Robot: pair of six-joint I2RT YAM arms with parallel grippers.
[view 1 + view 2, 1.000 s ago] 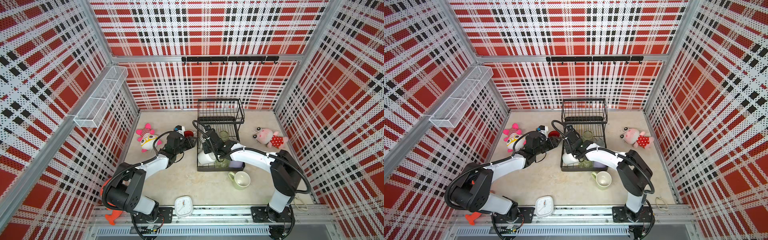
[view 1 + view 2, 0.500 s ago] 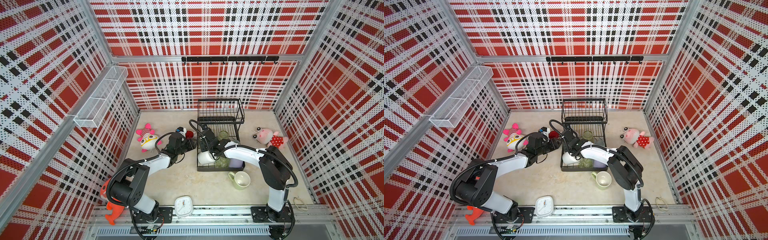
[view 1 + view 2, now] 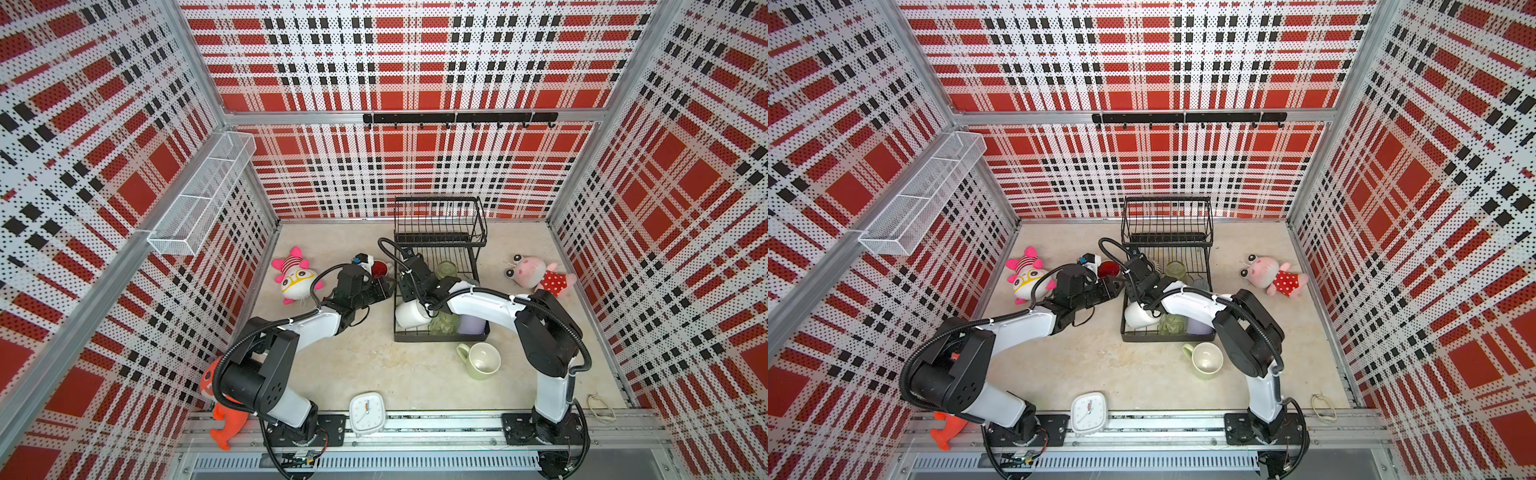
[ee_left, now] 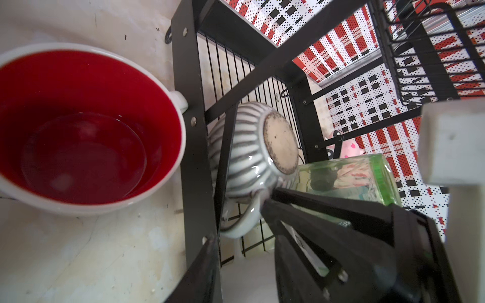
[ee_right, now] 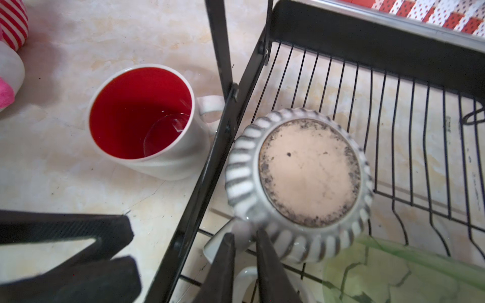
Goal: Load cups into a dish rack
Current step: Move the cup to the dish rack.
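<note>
The right gripper [image 5: 244, 251] reaches into the lower tier of the black wire two-tier dish rack [image 5: 199, 183]; its two black fingers [image 5: 270, 272] stand a little apart on either side of the looped handle of the grey-and-white ribbed ceramic mug [image 5: 307, 173], which sits bottom-up on the wires just beyond the fingertips; whether they pinch the handle or merely straddle it I cannot tell, since the mug is blurred there; a clear green glass [image 5: 393, 275] lies close beside these fingers, against the mug's side; the left gripper [image 5: 131, 249] hangs outside the rack, across its side bar from the right fingers; its own fingers [image 5: 78, 225] are parted with only bare table between them, grasping nothing; ahead of their tips the white ceramic mug with a glossy red inside [image 5: 147, 123] stands upright on the table, handle against the rack's post; well away from both pairs of fingers, in a top view, a pale-green ceramic mug [image 3: 482, 361] lies on the table just outside the rack.
</note>
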